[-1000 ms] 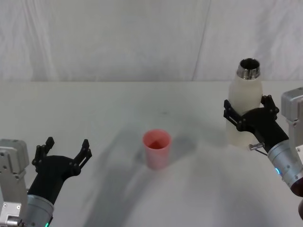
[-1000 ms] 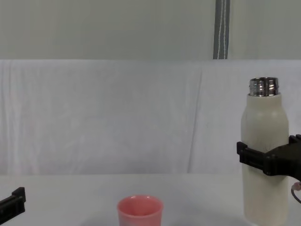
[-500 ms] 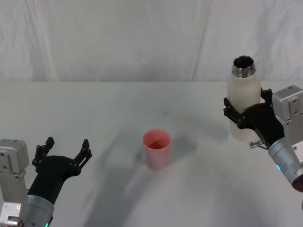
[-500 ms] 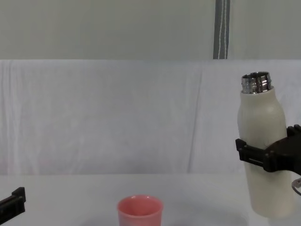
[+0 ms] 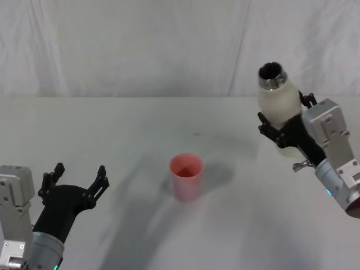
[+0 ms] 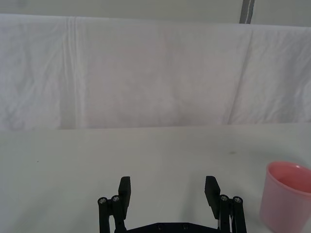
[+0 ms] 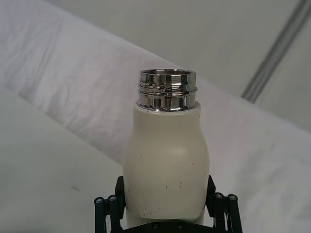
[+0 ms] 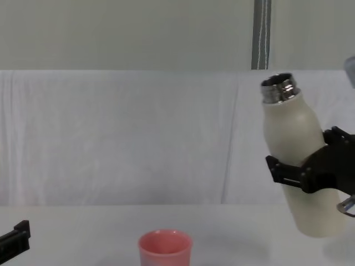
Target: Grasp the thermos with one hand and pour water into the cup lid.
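My right gripper (image 5: 284,121) is shut on the cream-white thermos (image 5: 277,105), which hangs above the table at the right, tilted with its open steel neck leaning left toward the middle. In the chest view the thermos (image 8: 297,158) is clear of the table, gripper (image 8: 305,169) around its lower body. The right wrist view shows the thermos (image 7: 166,160) between the fingers (image 7: 106,211). The pink cup lid (image 5: 186,176) stands upright at the table's centre, left of and below the thermos; it shows as cup lid (image 8: 165,249) and cup lid (image 6: 286,196). My left gripper (image 5: 76,183) rests open at the near left.
A white cloth hangs as a backdrop behind the table. A grey pole (image 8: 261,34) stands behind the backdrop at the right.
The right gripper has lifted the thermos off the table and carried it up and to the left, tilting its neck toward the cup lid. The left arm has not moved.
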Robot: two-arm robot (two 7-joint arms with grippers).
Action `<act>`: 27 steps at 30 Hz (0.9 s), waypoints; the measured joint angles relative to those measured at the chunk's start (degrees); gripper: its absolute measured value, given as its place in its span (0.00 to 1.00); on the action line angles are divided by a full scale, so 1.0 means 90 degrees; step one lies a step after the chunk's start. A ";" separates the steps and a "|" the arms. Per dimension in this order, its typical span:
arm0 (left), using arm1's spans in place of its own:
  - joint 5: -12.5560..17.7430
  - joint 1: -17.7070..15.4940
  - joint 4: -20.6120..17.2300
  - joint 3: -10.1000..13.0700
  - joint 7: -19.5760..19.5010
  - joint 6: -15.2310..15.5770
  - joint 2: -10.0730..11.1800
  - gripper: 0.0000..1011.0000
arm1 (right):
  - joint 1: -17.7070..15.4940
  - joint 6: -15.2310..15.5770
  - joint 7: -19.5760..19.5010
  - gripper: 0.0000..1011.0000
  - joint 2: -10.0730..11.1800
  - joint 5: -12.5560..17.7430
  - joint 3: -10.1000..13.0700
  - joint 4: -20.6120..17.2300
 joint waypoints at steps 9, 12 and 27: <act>0.0000 0.0000 0.0000 0.0000 0.0000 0.0000 0.0000 0.99 | 0.0158 -0.0048 0.0065 0.94 0.0187 -0.0589 -0.0314 -0.0031; 0.0000 0.0000 0.0000 0.0000 0.0000 0.0000 0.0000 0.99 | 0.0226 -0.0057 0.0083 0.94 0.0246 -0.0781 -0.0432 0.0008; 0.0000 0.0000 0.0000 0.0000 0.0000 0.0000 0.0000 0.99 | 0.0607 0.0032 -0.0036 0.94 0.0550 -0.2206 -0.1179 0.0260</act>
